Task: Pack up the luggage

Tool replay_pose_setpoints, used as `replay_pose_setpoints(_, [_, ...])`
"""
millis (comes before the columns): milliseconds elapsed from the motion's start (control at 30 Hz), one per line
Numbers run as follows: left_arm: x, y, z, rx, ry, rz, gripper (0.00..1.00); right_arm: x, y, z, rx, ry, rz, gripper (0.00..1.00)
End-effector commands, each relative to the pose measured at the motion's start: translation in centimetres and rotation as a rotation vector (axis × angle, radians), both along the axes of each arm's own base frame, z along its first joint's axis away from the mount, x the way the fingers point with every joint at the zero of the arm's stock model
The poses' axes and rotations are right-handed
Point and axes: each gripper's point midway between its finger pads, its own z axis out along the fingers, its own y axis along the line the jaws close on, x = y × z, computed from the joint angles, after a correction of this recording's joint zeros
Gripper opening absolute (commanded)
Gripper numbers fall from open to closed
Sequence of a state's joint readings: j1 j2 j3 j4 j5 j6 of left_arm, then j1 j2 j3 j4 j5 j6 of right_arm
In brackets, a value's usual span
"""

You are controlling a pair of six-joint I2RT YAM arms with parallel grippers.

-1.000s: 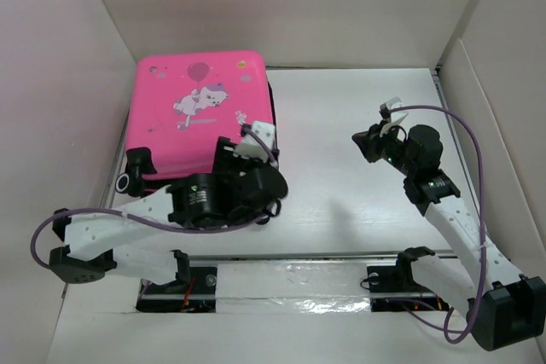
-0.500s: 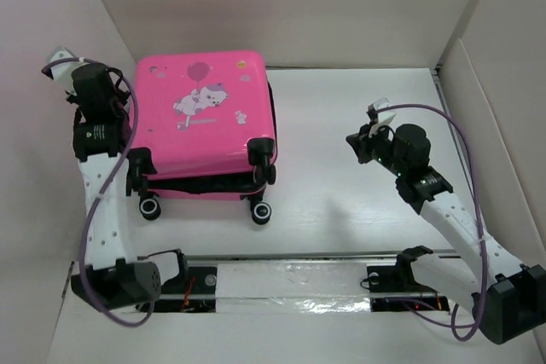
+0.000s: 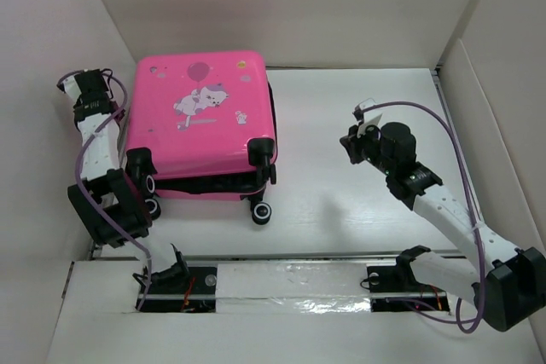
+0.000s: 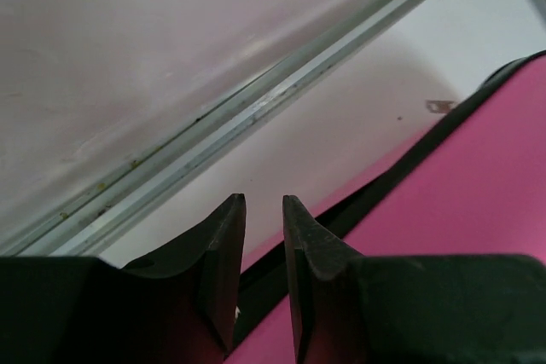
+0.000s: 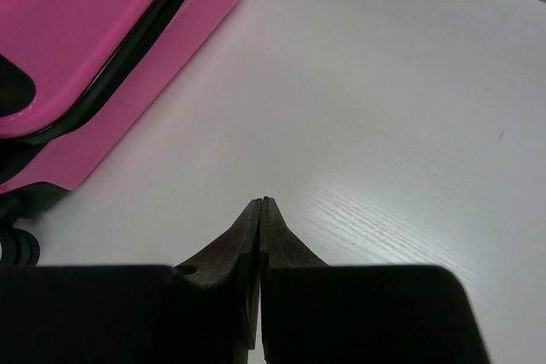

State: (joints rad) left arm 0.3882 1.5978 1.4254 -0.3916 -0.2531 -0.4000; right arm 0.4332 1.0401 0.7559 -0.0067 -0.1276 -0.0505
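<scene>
The luggage is a hot-pink hard-shell suitcase with a cartoon animal print. It lies flat at the left of the table with its lid down, and a dark gap shows along its near edge. My left gripper hovers beside the suitcase's far left edge, close to the left wall. Its jaws are a narrow gap apart and hold nothing; the pink shell lies just to their right. My right gripper is shut and empty over bare table to the right of the suitcase. The suitcase's side shows at that view's upper left.
White walls enclose the table on the left, back and right. A metal rail runs along the foot of the left wall. Black wheels stick out at the suitcase's near edge. The left arm's elbow is folded by the near left wheels.
My left arm has swung from the suitcase's near right corner to its far left side and folded back. My right gripper has shifted a little left toward the suitcase.
</scene>
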Motion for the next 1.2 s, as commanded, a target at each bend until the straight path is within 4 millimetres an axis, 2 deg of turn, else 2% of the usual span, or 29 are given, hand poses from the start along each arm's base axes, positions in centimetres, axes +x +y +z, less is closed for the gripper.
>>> replay_pose_setpoints(0, [1.3,1.1,-0.1,0.036,0.003,0.001,0.21,0.6,-0.3,3.4,0.011,-0.091,-0.032,0.04])
replay_pose_setpoints(67, [1.8,0.2,-3.2,-0.012,0.041,-0.023,0.20,0.6,-0.6,3.7,0.018,-0.102,-0.048,0.04])
replay_pose_setpoints(100, [1.9,-0.9,-4.8,-0.048,0.051,-0.038,0.19,0.4,-0.7,3.8,0.022,-0.107,-0.053,0.04])
replay_pose_setpoints(200, [2.0,-3.2,-8.2,-0.101,0.085,-0.062,0.16,0.5,-1.2,3.7,0.021,-0.109,-0.081,0.04])
replay_pose_setpoints(233, [1.8,-4.8,-10.0,-0.137,0.089,-0.072,0.15,0.5,-1.4,3.9,0.024,-0.114,-0.094,0.04])
replay_pose_setpoints(300, [1.6,-7.4,-11.3,-0.188,0.073,-0.106,0.10,0.9,-2.9,3.7,0.001,-0.112,-0.163,0.04])
replay_pose_setpoints(333, [0.7,-8.8,-13.1,-0.224,0.067,-0.091,0.09,1.1,-3.8,4.1,-0.001,-0.123,-0.202,0.04])
replay_pose_setpoints(367, [0.5,-10.2,-12.6,-0.239,0.029,-0.104,0.09,1.2,-5.3,3.4,-0.027,-0.100,-0.269,0.04])
replay_pose_setpoints(400, [1.1,-11.1,-12.0,-0.271,-0.050,-0.127,0.09,1.2,-5.6,3.4,-0.028,-0.102,-0.288,0.04])
replay_pose_setpoints(433, [-0.9,-12.5,-14.0,-0.312,-0.027,-0.136,0.09,1.3,-6.4,3.2,-0.029,-0.097,-0.315,0.05])
replay_pose_setpoints(467, [-0.8,-13.4,-12.1,-0.332,-0.116,-0.138,0.09,1.4,-7.2,3.3,-0.020,-0.099,-0.342,0.06])
replay_pose_setpoints(500, [-1.2,-14.2,-11.8,-0.350,-0.145,-0.150,0.10,1.5,-7.5,3.2,-0.018,-0.097,-0.357,0.08])
replay_pose_setpoints(533, [-2.3,-15.1,-12.6,-0.362,-0.153,-0.163,0.10,1.6,-7.9,3.2,-0.014,-0.097,-0.370,0.11])
replay_pose_setpoints(567, [-2.5,-16.4,-11.1,-0.366,-0.207,-0.190,0.10,1.6,-8.3,3.1,-0.011,-0.092,-0.384,0.13])
replay_pose_setpoints(600, [-2.9,-17.2,-10.8,-0.368,-0.221,-0.207,0.10,1.6,-8.8,3.0,-0.008,-0.089,-0.399,0.14])
replay_pose_setpoints(633, [-3.8,-18.3,-11.5,-0.375,-0.224,-0.231,0.10,1.5,-8.8,3.1,-0.006,-0.088,-0.401,0.20])
replay_pose_setpoints(667, [-4.2,-19.1,-10.4,-0.373,-0.263,-0.258,0.10,1.5,-9.2,3.1,-0.002,-0.088,-0.416,0.24])
replay_pose_setpoints(733, [-5.4,-22.0,-10.4,-0.405,-0.294,-0.333,0.11,1.4,-10.0,3.2,0.005,-0.102,-0.442,0.36])
replay_pose_setpoints(800, [-6.4,-22.6,-11.2,-0.420,-0.290,-0.344,0.11,1.5,-10.3,3.0,0.010,-0.102,-0.453,0.43])
replay_pose_setpoints(833, [-7.6,-23.5,-12.5,-0.439,-0.266,-0.363,0.11,1.7,-10.8,2.8,0.006,-0.096,-0.468,0.51])
replay_pose_setpoints(867, [-8.0,-23.5,-12.2,-0.439,-0.294,-0.369,0.11,2.0,-10.9,2.5,0.003,-0.088,-0.470,0.55])
replay_pose_setpoints(900, [-8.6,-24.7,-12.6,-0.471,-0.293,-0.411,0.11,2.2,-10.7,2.1,0.004,-0.075,-0.454,0.58])
replay_pose_setpoints(933, [-9.7,-24.9,-13.9,-0.487,-0.280,-0.410,0.11,3.0,-11.0,1.2,-0.009,-0.043,-0.460,0.64])
replay_pose_setpoints(1000, [-10.6,-25.5,-14.3,-0.506,-0.294,-0.436,0.11,4.1,-11.2,0.7,-0.018,-0.013,-0.462,0.67])
replay_pose_setpoints(1033, [-11.4,-25.4,-15.2,-0.508,-0.279,-0.433,0.11,5.5,-11.3,0.2,-0.030,0.012,-0.472,0.68])
replay_pose_setpoints(1133, [-12.2,-25.8,-15.2,-0.501,-0.293,-0.463,0.11,7.9,-13.1,-0.5,-0.006,0.061,-0.543,0.69])
replay_pose_setpoints(1167, [-12.3,-26.2,-14.6,-0.497,-0.314,-0.489,0.11,9.5,-13.4,-1.2,0.003,0.091,-0.562,0.69])
